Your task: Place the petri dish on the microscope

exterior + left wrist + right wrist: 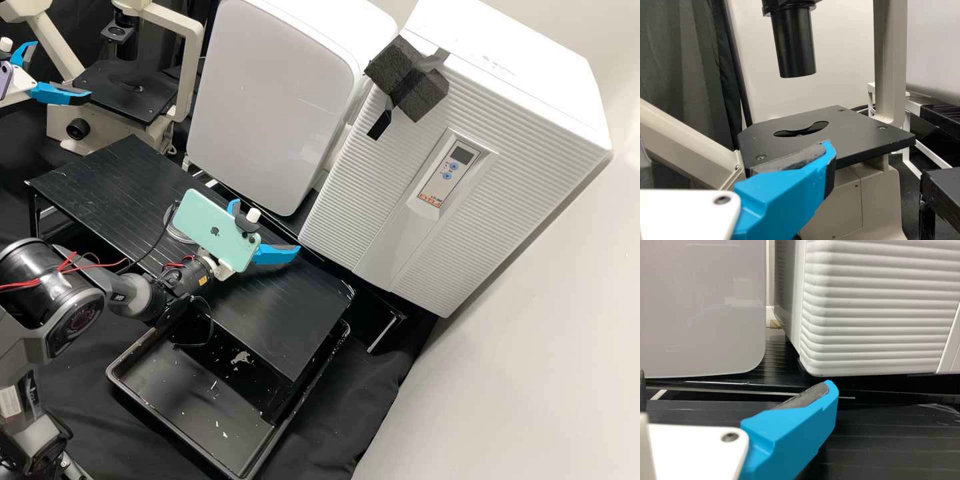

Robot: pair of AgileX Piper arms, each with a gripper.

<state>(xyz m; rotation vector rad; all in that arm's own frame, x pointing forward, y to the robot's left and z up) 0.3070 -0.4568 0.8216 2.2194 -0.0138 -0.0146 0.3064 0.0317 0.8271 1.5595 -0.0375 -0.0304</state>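
- A laboratory, judging by the equipment.
- Far left: a beige microscope (110,131), with a flat black stage (855,140) beneath a dark tube (795,45).
- Far right: a big ribbed white cabinet (400,133), its control panel (445,175) carrying a small display and blue buttons.
- Middle: a black stand (120,180) bearing a clear round dish (175,233), partly hidden.
- Near: a shallow black tray (180,393).

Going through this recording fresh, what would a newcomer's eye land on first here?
Probably the mint-green phone on the right arm, tilted above the black slatted stand in the high view, with the right gripper spread beside it. Next, the big white ribbed cabinet behind the stand. Then the cream microscope at the upper left, with the left gripper open near its black stage.
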